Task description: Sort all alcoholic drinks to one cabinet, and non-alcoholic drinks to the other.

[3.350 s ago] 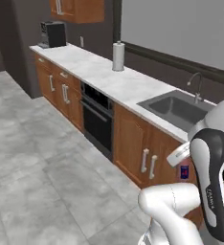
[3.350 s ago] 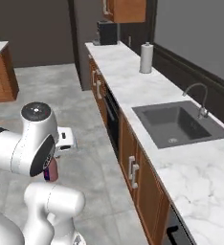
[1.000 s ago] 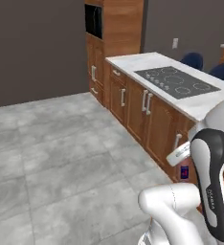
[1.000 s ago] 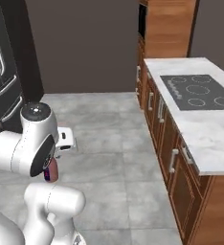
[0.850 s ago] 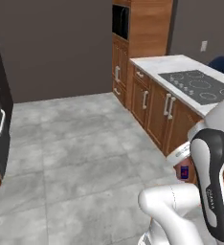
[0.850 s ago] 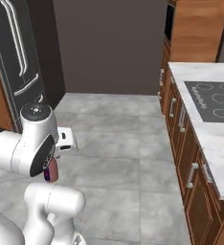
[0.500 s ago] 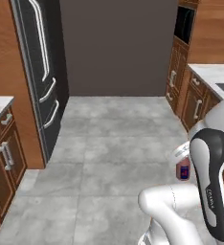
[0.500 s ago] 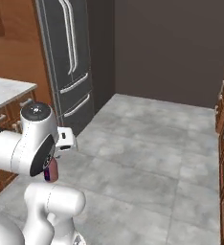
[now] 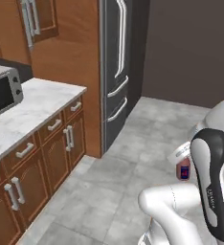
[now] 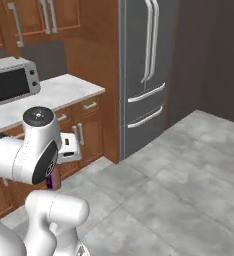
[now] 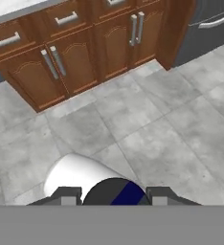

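Since half a second ago the whole scene has swung round with the base: the dark double-door fridge [image 9: 117,72], which stood at the left of the left base view, now sits near its middle, and a marble counter [image 9: 32,107] with a microwave [image 9: 1,93] on it has come in at the left. The arm's pose and its load look unchanged.

Closed storage lines the room. Wooden base cabinets [image 11: 90,45] under the counter have their doors and drawers shut, so nothing inside them can be seen; the upper cabinets [image 10: 34,17] above the microwave are shut too, as is the fridge.

The short pinkish bottle [image 9: 184,171] is clamped in the gripper [image 11: 113,195], held low in front of the robot's body above the grey tiled floor [image 9: 133,167], well apart from the counter. In the left base view it shows a pinkish body with a dark blue label marked in red; in the right base view only its lower part [image 10: 53,180] shows under the hand. In the hand view it appears as a dark rounded top with a blue patch between the two finger tips (its cap cannot be made out).
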